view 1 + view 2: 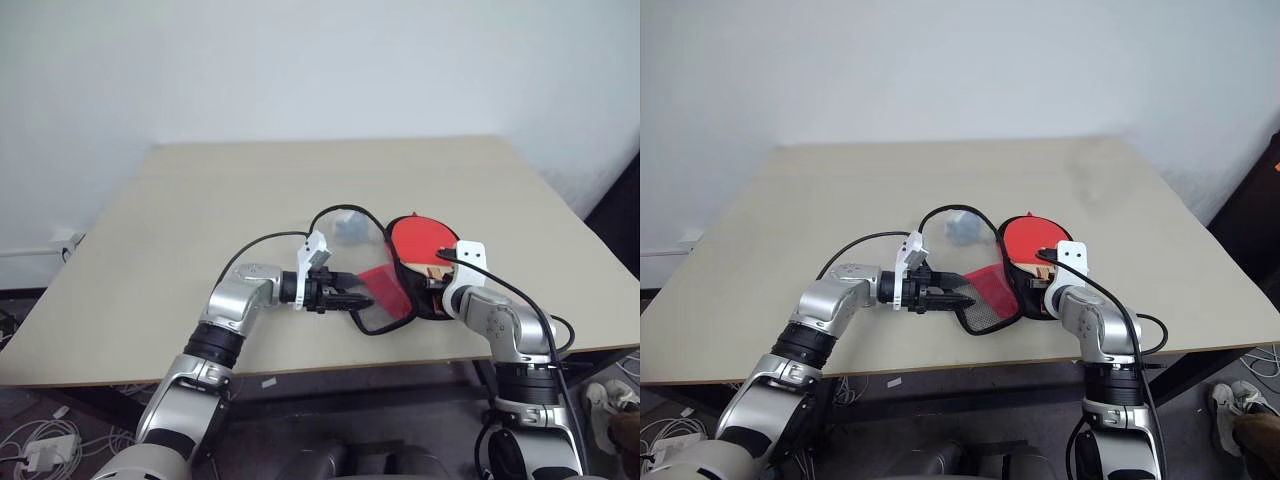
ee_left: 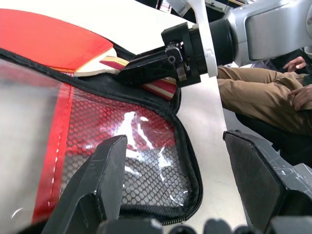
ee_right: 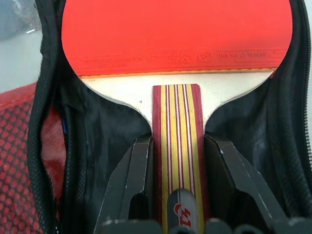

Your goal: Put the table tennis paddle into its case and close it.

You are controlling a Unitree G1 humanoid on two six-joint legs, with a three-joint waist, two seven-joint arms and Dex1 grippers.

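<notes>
The table tennis paddle (image 1: 420, 240) lies with its red face up inside the open case, its striped wooden handle (image 3: 178, 161) pointing toward me. My right gripper (image 3: 176, 141) is shut on that handle. The case's black zip-edged half (image 3: 44, 122) surrounds the blade. Its red and mesh flap (image 1: 385, 290) is folded out to the left on the table. At that flap is my left gripper (image 1: 355, 298). It is open, and the flap's mesh corner (image 2: 156, 161) lies between its two spread fingers without being pinched.
A small pale grey-blue object (image 1: 350, 228) sits inside the black zip edge of the case's flap. The case lies close to the table's front edge (image 1: 300, 370). A seated person's trousers (image 2: 253, 92) show by the table's front right corner.
</notes>
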